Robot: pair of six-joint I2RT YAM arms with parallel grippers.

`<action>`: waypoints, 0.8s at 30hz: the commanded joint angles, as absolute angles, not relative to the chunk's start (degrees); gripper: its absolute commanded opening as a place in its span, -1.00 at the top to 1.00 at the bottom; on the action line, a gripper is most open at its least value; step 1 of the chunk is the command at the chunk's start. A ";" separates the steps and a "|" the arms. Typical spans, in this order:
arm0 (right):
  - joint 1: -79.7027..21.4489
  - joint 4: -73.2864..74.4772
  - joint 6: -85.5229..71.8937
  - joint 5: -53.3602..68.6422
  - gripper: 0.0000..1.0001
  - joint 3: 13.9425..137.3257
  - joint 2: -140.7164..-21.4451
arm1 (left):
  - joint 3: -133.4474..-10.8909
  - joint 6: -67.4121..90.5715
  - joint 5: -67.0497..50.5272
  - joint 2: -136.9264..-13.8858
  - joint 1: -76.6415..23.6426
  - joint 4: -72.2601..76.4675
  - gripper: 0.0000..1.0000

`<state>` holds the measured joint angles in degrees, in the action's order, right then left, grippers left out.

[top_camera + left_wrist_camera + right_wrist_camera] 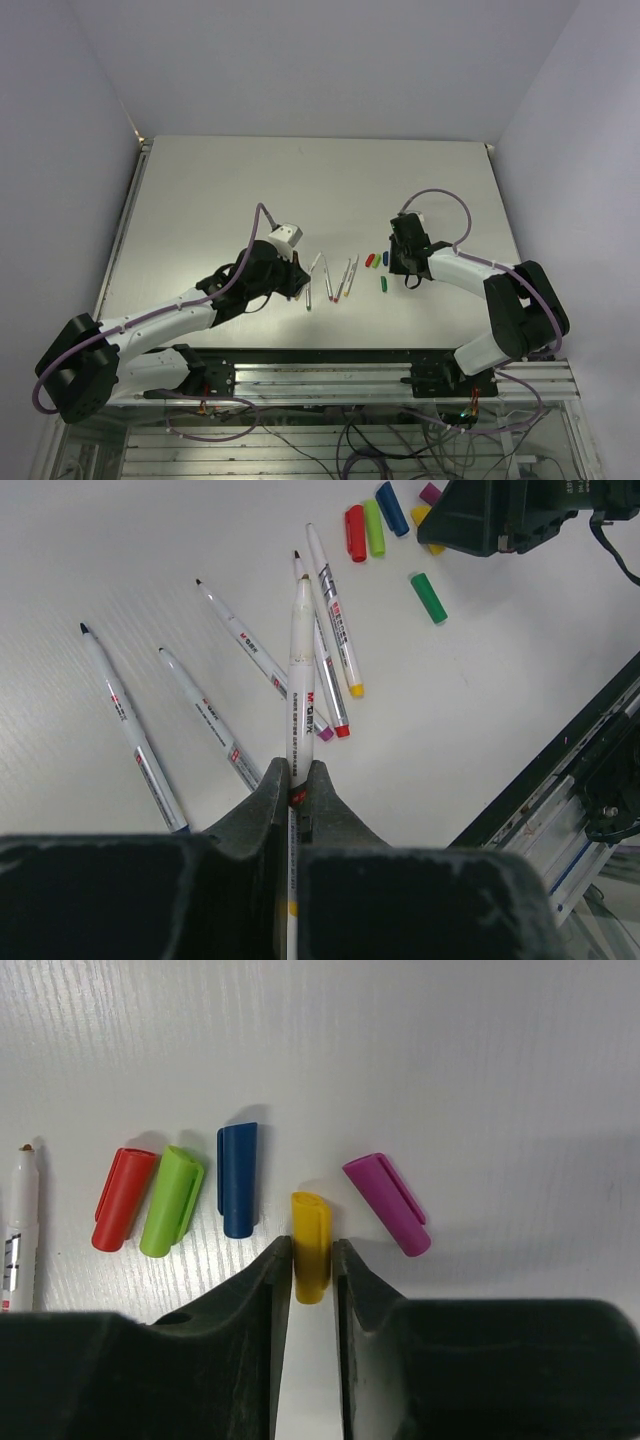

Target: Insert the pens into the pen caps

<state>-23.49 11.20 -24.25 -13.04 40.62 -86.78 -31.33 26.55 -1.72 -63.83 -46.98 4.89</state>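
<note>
Left hand pinches pen; right hand pinches yellow cap between fingers.

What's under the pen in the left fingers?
Two pens lie beneath the held pen: a red-ended pen and a magenta-ended pen. It covers part of both barrels.

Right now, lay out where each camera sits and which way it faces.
Top external: above, behind the bases, looking down on the table; left arm, right arm show.
Left wrist: looks along the left gripper and its pen toward the caps.
Right wrist: looks down past the right gripper at the yellow cap.
Both wrist views share the red cap.
</note>
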 commanded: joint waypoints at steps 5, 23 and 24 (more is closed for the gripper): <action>-22.71 11.43 -25.69 -11.25 0.85 40.45 -88.18 | -30.76 26.31 -1.62 -63.65 -47.04 6.55 0.86; -22.68 0.98 -24.74 -7.18 1.00 35.52 -67.88 | -27.16 27.36 -3.03 -64.36 -47.11 19.77 0.86; -22.63 -0.47 -25.14 -6.57 1.00 34.50 -65.83 | -26.83 27.47 -3.74 -64.49 -47.09 21.70 0.86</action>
